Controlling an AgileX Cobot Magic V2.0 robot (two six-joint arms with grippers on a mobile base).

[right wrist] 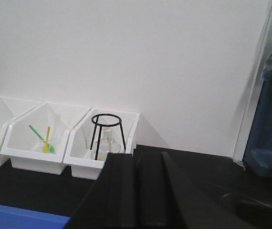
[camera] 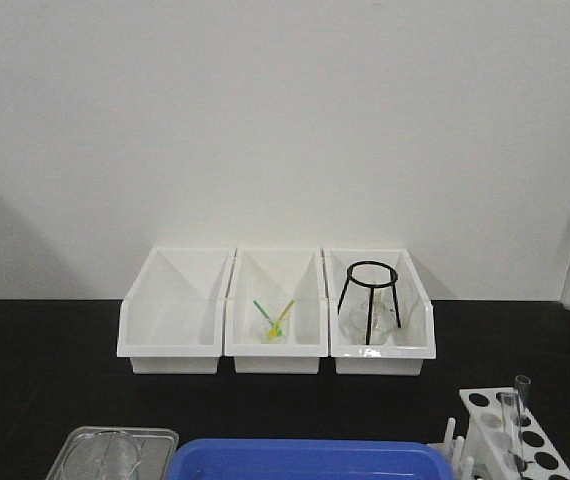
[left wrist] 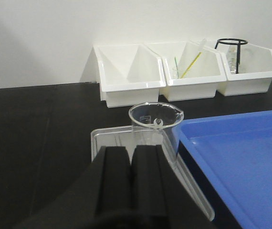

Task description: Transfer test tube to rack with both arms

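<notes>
The white rack stands at the table's front right corner, cut by the frame edge. Two clear test tubes stand upright in it, one nearer and one behind. Neither arm shows in the front view. My left gripper is shut and empty, its pads pressed together just in front of a wide clear beaker. My right gripper is shut and empty above the black table, pointing toward the white bins. The rack and tubes do not show in either wrist view.
Three white bins stand in a row at the back wall; the middle one holds green and yellow sticks, the right one a black wire tripod over a flask. A blue tray and a clear tray with the beaker sit at the front.
</notes>
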